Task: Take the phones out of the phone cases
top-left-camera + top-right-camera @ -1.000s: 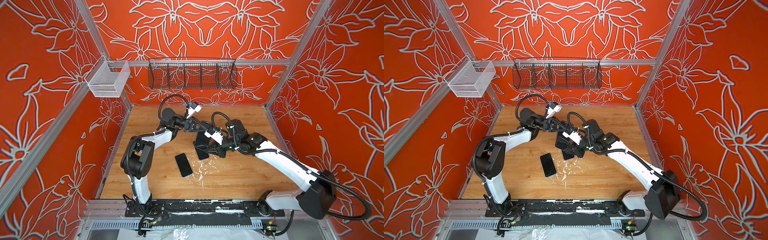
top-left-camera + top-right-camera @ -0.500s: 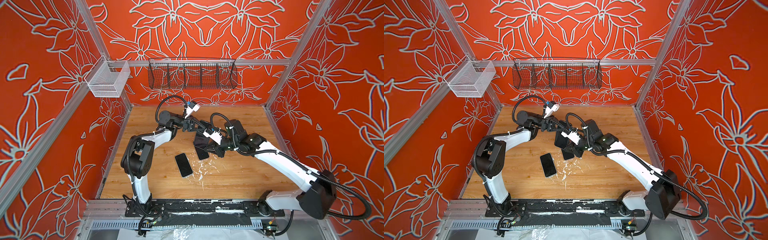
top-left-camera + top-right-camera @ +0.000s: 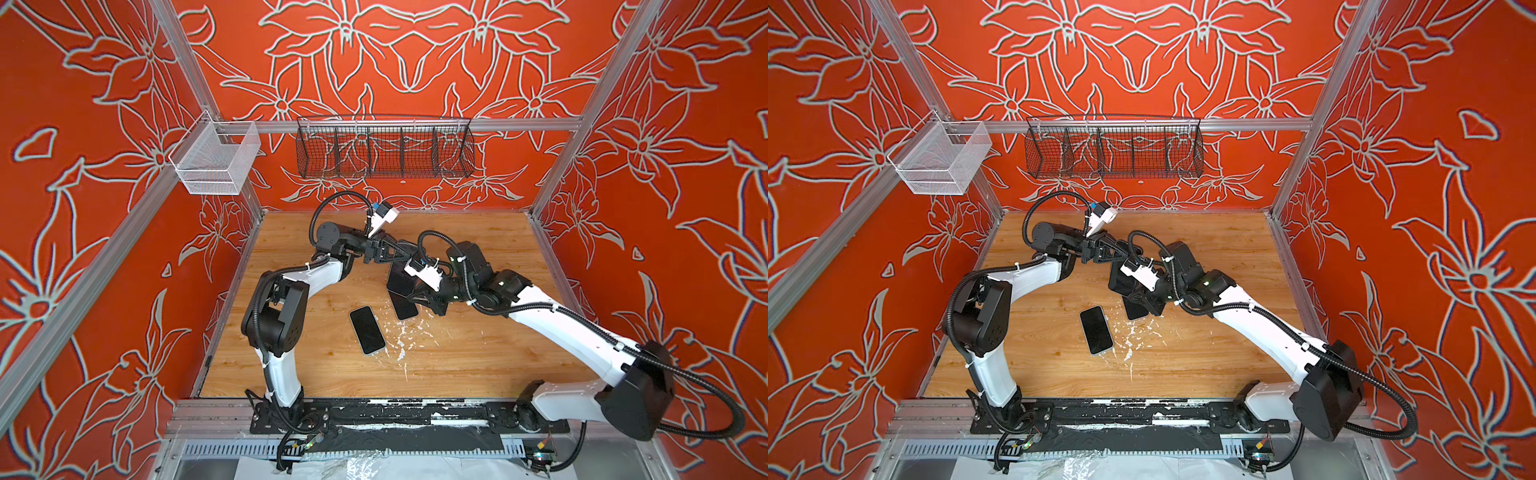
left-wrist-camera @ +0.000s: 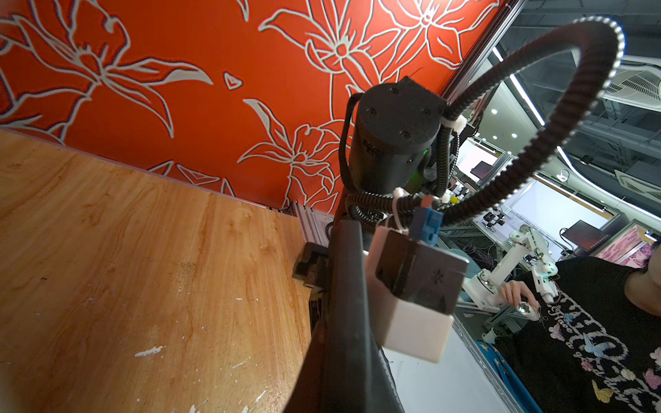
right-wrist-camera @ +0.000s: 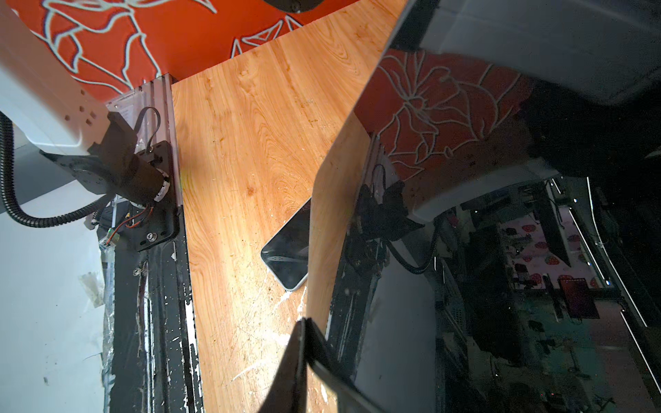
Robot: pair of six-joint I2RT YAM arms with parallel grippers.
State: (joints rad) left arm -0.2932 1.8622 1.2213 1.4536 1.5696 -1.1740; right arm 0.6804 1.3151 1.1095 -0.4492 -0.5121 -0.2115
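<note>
In both top views the two arms meet over the middle of the wooden table with a black phone case (image 3: 400, 279) (image 3: 1121, 282) held up between them. My left gripper (image 3: 400, 257) (image 3: 1120, 258) is shut on the case's far end. In the left wrist view the case (image 4: 348, 286) runs edge-on from the jaws. My right gripper (image 3: 411, 293) (image 3: 1136, 296) is shut on the phone. Its glossy screen (image 5: 447, 250) fills the right wrist view, pinched at one edge by the fingertips (image 5: 298, 343). A dark end (image 3: 405, 309) sticks out below the right gripper.
A second phone (image 3: 367, 330) (image 3: 1096, 330) (image 5: 286, 257) lies flat, screen up, near the table's middle front. White scuff marks (image 3: 401, 336) are beside it. A black wire basket (image 3: 384, 147) and a white mesh basket (image 3: 216, 160) hang on the walls.
Both arms have shifted slightly to the left with the held case and phone. Both grips are unchanged.
</note>
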